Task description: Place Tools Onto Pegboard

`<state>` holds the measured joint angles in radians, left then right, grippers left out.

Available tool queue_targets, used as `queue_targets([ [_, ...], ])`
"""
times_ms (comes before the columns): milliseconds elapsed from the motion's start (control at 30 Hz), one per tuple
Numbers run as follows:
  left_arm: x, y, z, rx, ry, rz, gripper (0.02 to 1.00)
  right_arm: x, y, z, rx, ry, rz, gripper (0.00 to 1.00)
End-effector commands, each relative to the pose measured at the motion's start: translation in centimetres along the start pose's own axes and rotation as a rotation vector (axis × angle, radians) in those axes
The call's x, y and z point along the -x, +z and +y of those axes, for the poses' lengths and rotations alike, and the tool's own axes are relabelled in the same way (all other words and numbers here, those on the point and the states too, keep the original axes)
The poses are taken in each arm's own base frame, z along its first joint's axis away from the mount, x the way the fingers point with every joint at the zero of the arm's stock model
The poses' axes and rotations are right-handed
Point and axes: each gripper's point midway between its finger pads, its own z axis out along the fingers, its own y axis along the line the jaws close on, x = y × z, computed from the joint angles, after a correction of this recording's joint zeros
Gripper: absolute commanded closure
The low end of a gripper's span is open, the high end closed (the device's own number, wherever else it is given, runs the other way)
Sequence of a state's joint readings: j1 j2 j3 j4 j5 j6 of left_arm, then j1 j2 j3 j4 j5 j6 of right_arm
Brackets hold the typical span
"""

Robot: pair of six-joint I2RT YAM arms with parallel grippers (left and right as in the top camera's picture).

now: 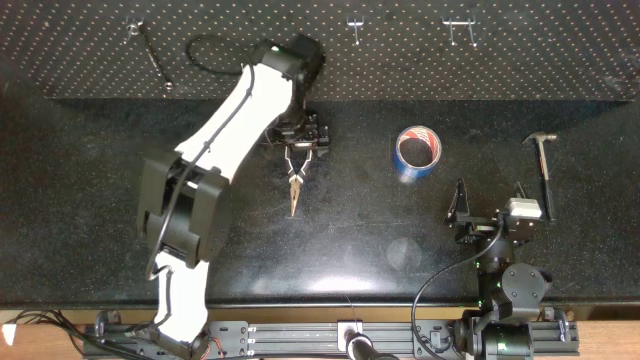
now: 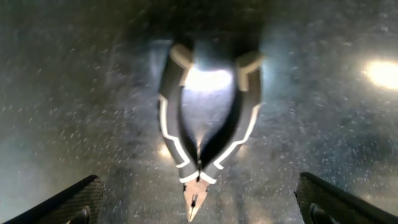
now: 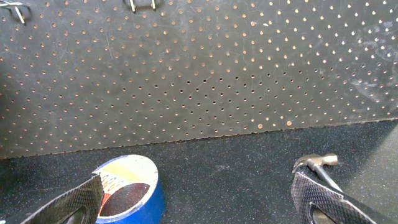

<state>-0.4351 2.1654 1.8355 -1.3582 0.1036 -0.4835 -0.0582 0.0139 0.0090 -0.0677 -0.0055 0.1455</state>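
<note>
Black speckled surface (image 1: 380, 240) carries the pliers (image 1: 295, 185), lying flat. I see my left end effector (image 1: 298, 135) over their handles, fingers spread wide. My right end effector (image 1: 488, 205) is also spread, near the blue tape roll (image 1: 418, 152) and hammer (image 1: 543, 160). A wrench (image 1: 152, 55) hangs on the pegboard (image 1: 400, 60).

I see needle-nose pliers (image 2: 202, 137) lying flat, handles spread, pointing away from the pegboard (image 1: 400, 60). Right of them lie a blue tape roll (image 1: 418, 152) and a hammer (image 1: 543, 165), head toward the pegboard. What looks like a wrench (image 1: 152, 55) hangs top left.
</note>
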Motion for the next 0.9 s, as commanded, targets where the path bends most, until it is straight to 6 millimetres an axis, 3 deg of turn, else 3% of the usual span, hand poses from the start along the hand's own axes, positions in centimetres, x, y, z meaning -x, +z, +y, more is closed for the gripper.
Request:
queue_targets([
  [33,1.2,0.9,0.0,0.029,0.101,-0.026,0.023,-0.2,0.0,0.1,0.005,0.011,0.001,0.009],
  [300,2.9,1.9,0.2,0.025,0.089,-0.073,0.023,-0.2,0.0,0.1,0.005,0.011,0.001,0.009],
  [433,2.2,4.0,0.2,0.021,0.082,-0.049,0.023,-0.1,0.0,0.1,0.005,0.011,0.000,0.009],
  [900,1.5,5.2,-0.4,0.020,0.070,-0.037,0.018,-0.2,0.0,0.1,0.005,0.011,0.001,0.009],
])
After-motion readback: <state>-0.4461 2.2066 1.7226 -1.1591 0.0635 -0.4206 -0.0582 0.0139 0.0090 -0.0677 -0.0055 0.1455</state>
